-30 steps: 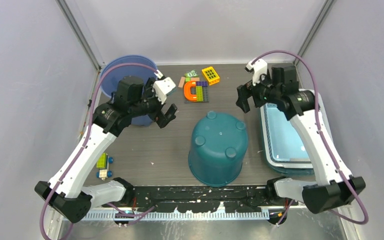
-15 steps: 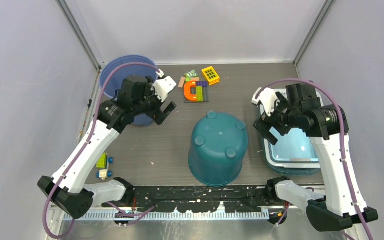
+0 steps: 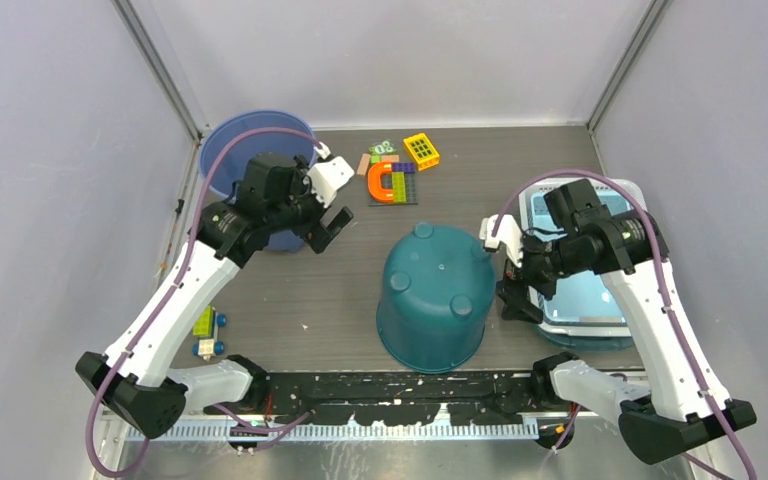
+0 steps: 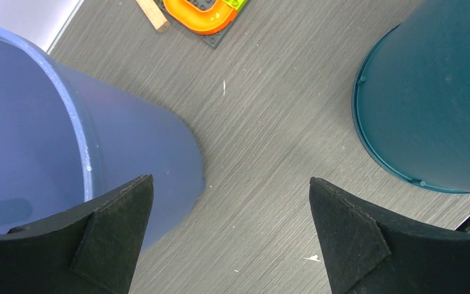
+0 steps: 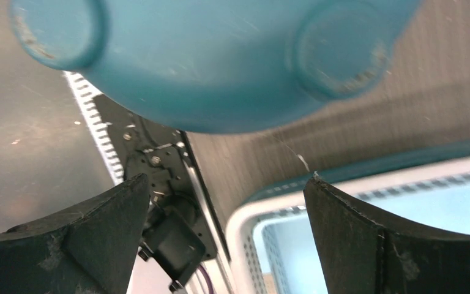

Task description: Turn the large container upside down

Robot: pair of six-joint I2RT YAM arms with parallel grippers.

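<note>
Large teal container [image 3: 435, 295] sits at centre stage, feet up, mouth down, so the flip looks done. Right gripper [image 3: 513, 289] hangs spread and empty at its 3 o'clock, left gripper [image 3: 328, 230] likewise at 10 o'clock. Next call: move the right gripper in closer to the container

Two buckets are counted on the tabletop [image 3: 340, 290]: one teal bucket [image 3: 435, 297] and one blue bucket [image 3: 228, 150]. One pale blue bin [image 3: 590, 323] with a white rim is counted. More than six small toy items are counted, among them one orange arch [image 3: 384, 184], one dark base plate [image 3: 410, 168] under it, one yellow block [image 3: 421, 150], one green piece [image 3: 382, 147], one wooden stick [image 3: 363, 163] and one toy car [image 3: 207, 330]. Two robot arms are counted, each fitted with one end effector: the left end effector [image 3: 328, 230] and the right end effector [image 3: 513, 292].
</note>
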